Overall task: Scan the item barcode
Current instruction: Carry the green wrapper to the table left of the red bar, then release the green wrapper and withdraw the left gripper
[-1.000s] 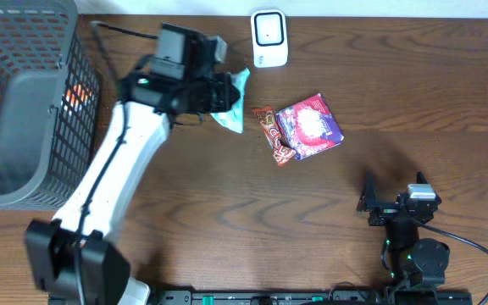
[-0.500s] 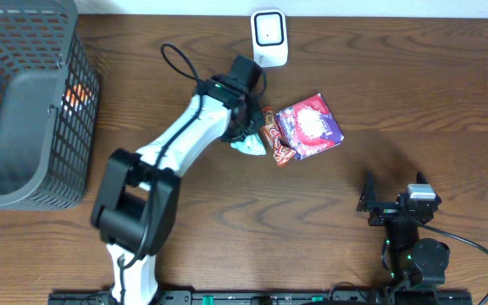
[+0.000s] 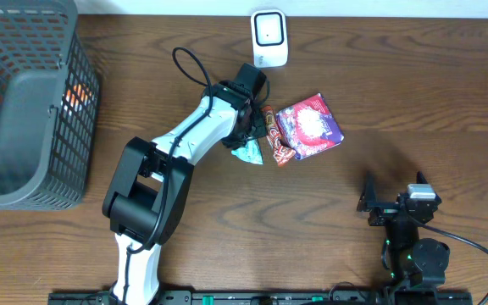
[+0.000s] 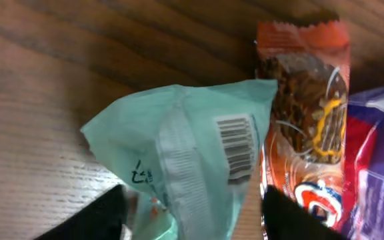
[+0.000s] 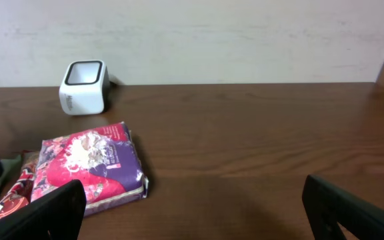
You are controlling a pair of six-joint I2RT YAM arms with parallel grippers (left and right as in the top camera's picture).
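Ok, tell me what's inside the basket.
An orange thing shows through the mesh wall of the basket; the mesh covers most of it, so I cannot name it.

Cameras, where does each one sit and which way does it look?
Overhead: above the table, looking straight down; the left arm and right arm show.
Left wrist: on the left arm, looking down close at the green packet; its fingers show.
Right wrist: low, facing the scanner and wall; its fingers show.
Shared: the purple packet appears in all three.
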